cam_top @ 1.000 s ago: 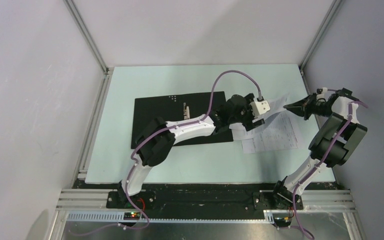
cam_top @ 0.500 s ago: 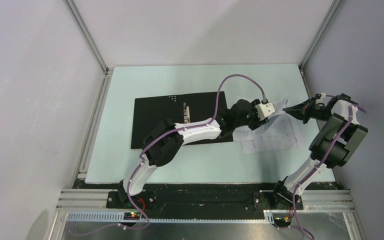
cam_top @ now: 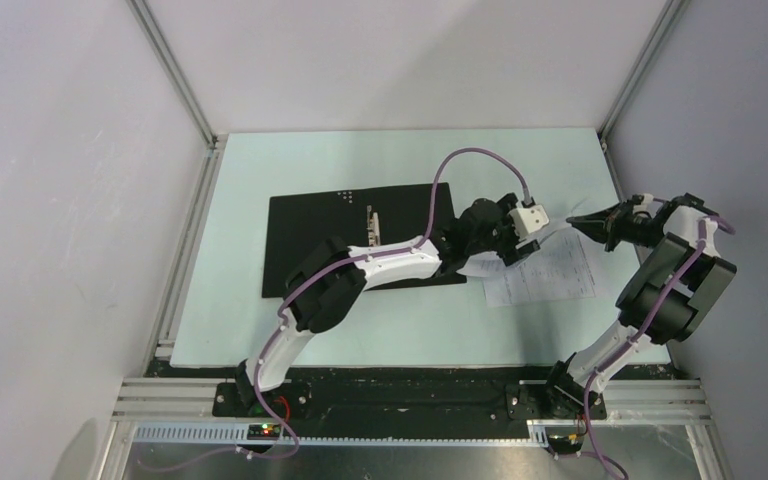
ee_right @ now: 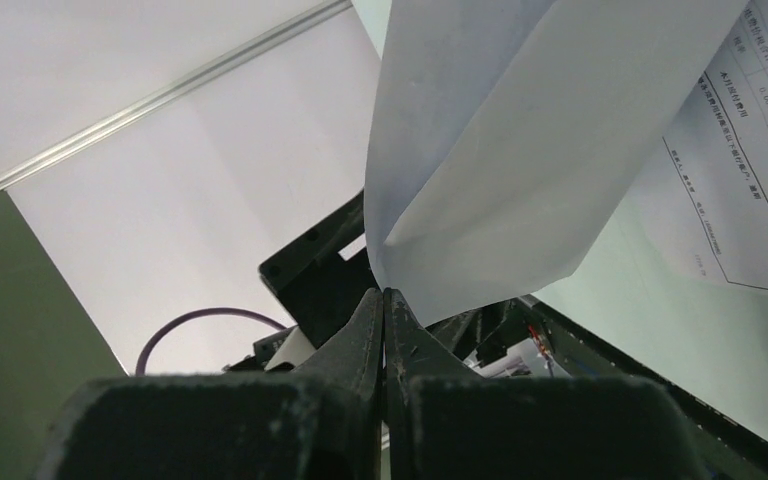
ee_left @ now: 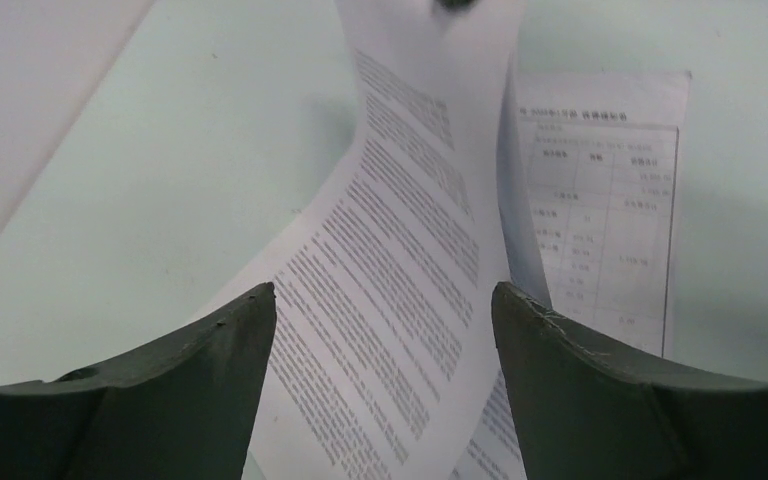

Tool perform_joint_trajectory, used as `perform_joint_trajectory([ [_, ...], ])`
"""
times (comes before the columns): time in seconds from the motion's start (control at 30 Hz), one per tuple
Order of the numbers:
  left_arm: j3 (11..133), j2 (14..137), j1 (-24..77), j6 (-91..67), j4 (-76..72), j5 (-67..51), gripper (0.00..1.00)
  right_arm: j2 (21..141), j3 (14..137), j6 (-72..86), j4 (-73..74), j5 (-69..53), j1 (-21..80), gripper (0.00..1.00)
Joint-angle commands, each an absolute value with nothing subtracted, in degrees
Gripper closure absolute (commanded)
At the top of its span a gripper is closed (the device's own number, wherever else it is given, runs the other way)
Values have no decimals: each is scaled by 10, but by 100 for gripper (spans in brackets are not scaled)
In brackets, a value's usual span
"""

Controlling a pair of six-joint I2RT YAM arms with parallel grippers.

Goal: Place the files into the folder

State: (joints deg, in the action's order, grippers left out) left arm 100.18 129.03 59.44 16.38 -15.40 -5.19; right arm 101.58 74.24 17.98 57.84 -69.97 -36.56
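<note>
The folder [cam_top: 360,240] lies open on the table left of centre, its black inside up; no red shows. The files [cam_top: 550,270] lie to its right. My right gripper [cam_top: 578,217] is shut on the corner of the top sheet [ee_right: 520,150] and holds it lifted and curled; its jaws [ee_right: 384,295] are closed on the paper's edge. Another sheet, printed with a table [ee_left: 610,200], stays flat on the table. My left gripper [cam_top: 520,243] is open over the files' left edge, and the curled sheet [ee_left: 400,260] runs beneath and beyond its spread fingers [ee_left: 383,290] without touching them.
A metal clip [cam_top: 371,220] sits at the middle of the open folder. The pale green table [cam_top: 380,320] is bounded by aluminium frame rails [cam_top: 185,250] and white side walls. The left arm stretches across the folder's right half.
My left arm has shifted slightly right, keeping its gripper over the files. My right gripper has stayed shut on the sheet's corner and barely shifted.
</note>
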Motion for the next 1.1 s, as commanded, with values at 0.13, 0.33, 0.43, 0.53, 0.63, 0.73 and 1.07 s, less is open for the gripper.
perform_joint_trajectory([
  [0.13,966,1232,591,149,-146,-108,17,1006,743,191,577,-716,-385,100],
  [0.33,952,1216,591,174,-137,-124,18,1003,742,177,586,-717,-387,100],
  [0.43,937,1208,591,208,-127,-114,18,1002,742,180,585,-722,-387,100],
  [0.53,959,1226,591,223,-123,-79,19,1000,742,169,602,-726,-387,100],
  [0.63,1000,1261,594,247,-121,-53,25,993,731,146,622,-734,-386,100],
  [0.73,1017,1280,598,269,-120,-56,39,981,711,136,635,-741,-387,100],
  [1.07,1015,1282,596,279,-117,-95,72,987,697,153,615,-738,-389,100],
])
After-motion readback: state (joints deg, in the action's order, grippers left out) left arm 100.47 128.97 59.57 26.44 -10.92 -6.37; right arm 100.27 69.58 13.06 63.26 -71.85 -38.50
